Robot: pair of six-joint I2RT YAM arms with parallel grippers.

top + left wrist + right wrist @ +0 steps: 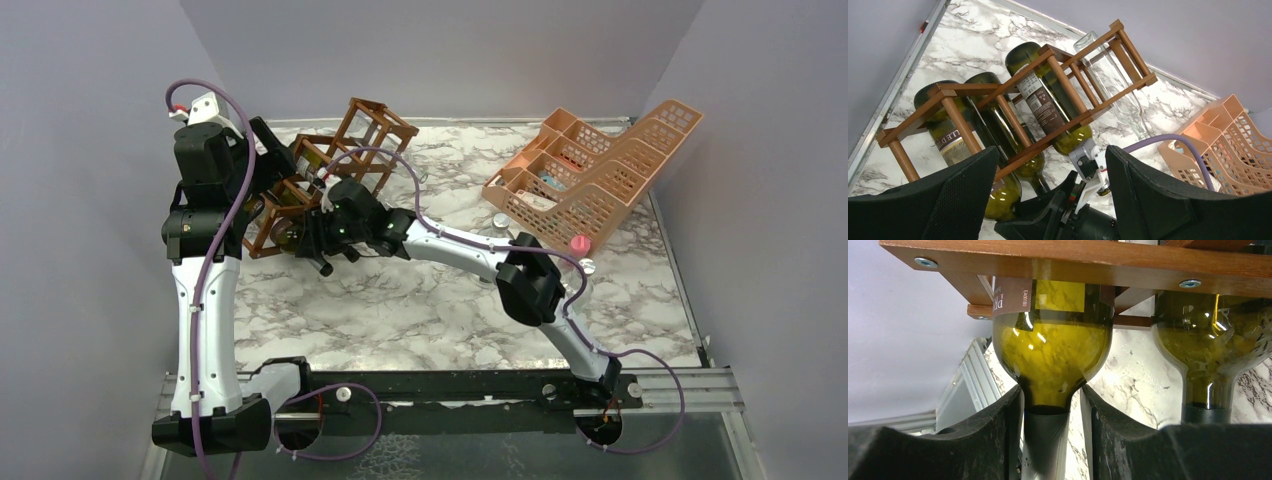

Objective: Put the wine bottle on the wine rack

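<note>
The brown wooden wine rack (345, 140) stands tilted at the table's back left and holds three green bottles (1040, 100) and a clear one (1108, 75). My right gripper (315, 245) reaches to its lower end. In the right wrist view its fingers (998, 430) flank the dark foil neck of a green wine bottle (1053, 355) that lies in the rack (1073, 255). The left finger touches the neck and a thin gap shows at the right finger. My left gripper (1050, 150) hangs wide open and empty above the rack.
A peach perforated plastic basket rack (600, 170) stands at the back right, with a pink-capped item (578, 243) at its front corner. Grey walls close the left, back and right. A second bottle (1208, 350) lies beside the flanked one.
</note>
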